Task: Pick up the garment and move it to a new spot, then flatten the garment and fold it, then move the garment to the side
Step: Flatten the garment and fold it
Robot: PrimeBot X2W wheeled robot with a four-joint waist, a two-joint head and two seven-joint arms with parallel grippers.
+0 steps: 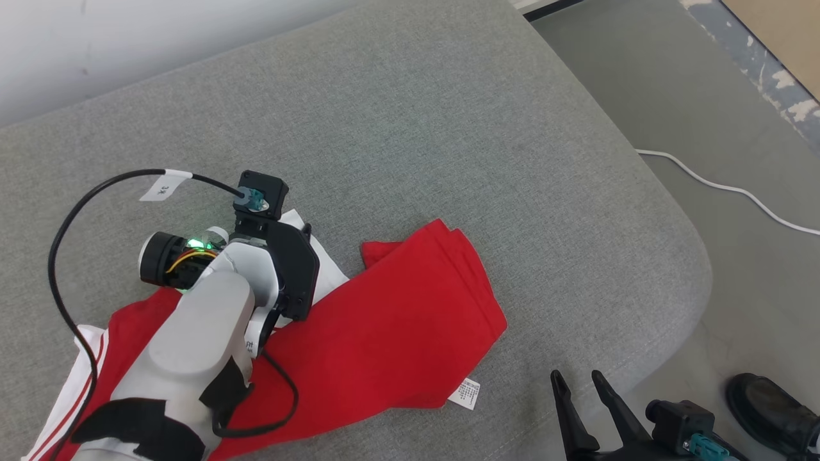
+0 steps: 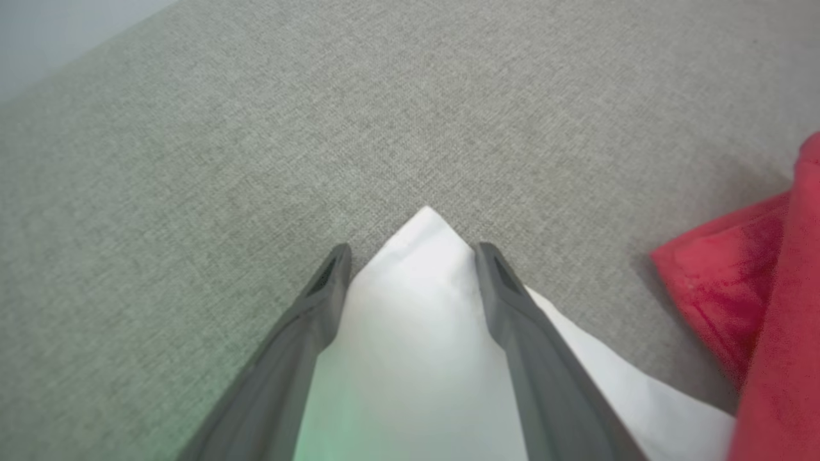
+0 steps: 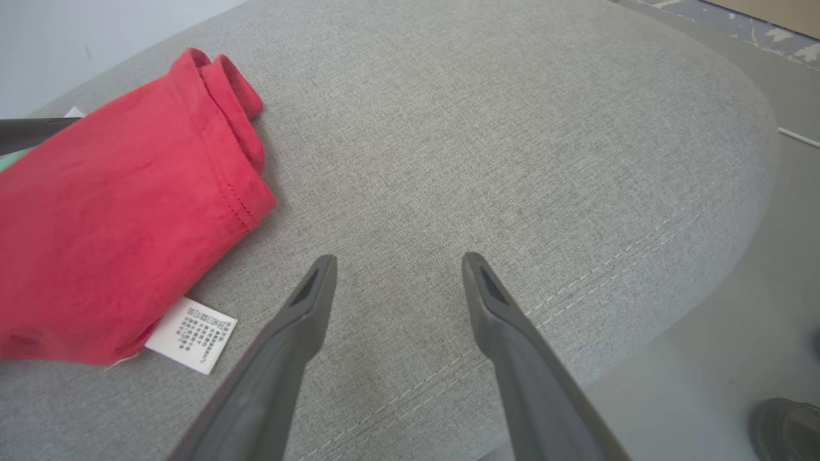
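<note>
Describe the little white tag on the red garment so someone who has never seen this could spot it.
Start at the grey cushion; the red garment lies on its near left part. From the garment's near edge, toward the right gripper, a small white tag sticks out onto the grey. Unlike the plain white corner at the left gripper, it is covered in fine print.

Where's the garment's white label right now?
In the head view the label lies on the cushion at the near right edge of the garment, just left of the open right hand.
</note>
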